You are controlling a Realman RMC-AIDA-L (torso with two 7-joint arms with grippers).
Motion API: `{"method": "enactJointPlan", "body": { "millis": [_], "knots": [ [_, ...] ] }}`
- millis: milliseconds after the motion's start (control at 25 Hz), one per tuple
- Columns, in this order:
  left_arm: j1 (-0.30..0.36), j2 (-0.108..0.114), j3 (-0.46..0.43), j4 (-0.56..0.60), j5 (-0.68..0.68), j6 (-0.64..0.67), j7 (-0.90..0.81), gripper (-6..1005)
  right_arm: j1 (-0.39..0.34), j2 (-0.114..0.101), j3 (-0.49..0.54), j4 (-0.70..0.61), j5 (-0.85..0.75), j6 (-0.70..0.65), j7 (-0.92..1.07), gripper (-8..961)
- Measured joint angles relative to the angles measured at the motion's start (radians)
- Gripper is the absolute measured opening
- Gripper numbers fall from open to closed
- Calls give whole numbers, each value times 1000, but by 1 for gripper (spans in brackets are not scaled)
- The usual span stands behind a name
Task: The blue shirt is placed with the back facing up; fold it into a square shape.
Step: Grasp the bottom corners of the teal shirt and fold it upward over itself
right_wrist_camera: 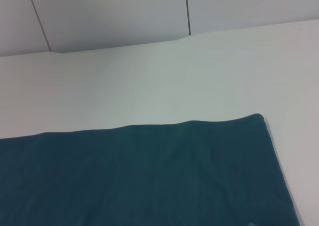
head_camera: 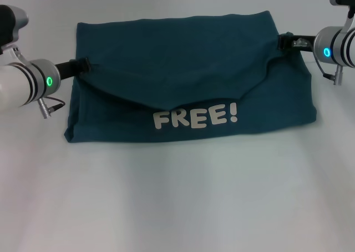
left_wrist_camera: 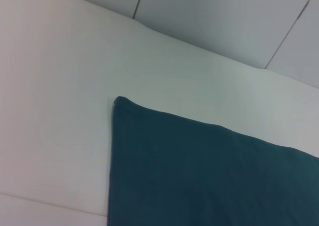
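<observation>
Blue shirt (head_camera: 188, 80) lies half-folded — L gripper (head_camera: 83, 66), R gripper (head_camera: 284, 42) fingers pinching its edges.

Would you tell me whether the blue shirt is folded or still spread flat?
Partly folded: the blue shirt has a flap doubled over toward the white "FREE!" lettering.

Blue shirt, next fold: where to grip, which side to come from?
Probably the two near corners of the blue shirt: it lies flat as a wide rectangle, the folded-over flap ending just short of "FREE!" on the layer beneath. The left gripper and right gripper sit at its side edges, so each should come in from its own side, low.
</observation>
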Motion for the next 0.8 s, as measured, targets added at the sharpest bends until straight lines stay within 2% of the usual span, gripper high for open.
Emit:
{"method": "enactJointPlan", "body": {
  "millis": [440, 640, 800],
  "knots": [
    [-8, -5, 48, 2, 0, 18, 39, 17, 3, 1, -34, 3, 0, 1, -1, 145],
    [-11, -5, 48, 2, -1, 19, 32, 206, 9, -10, -32, 22, -1, 3, 7, 150],
    [-8, -6, 44, 1, -5, 21, 29, 293, 4, -17, -25, 26, 0, -1, 10, 153]
  ]
}}
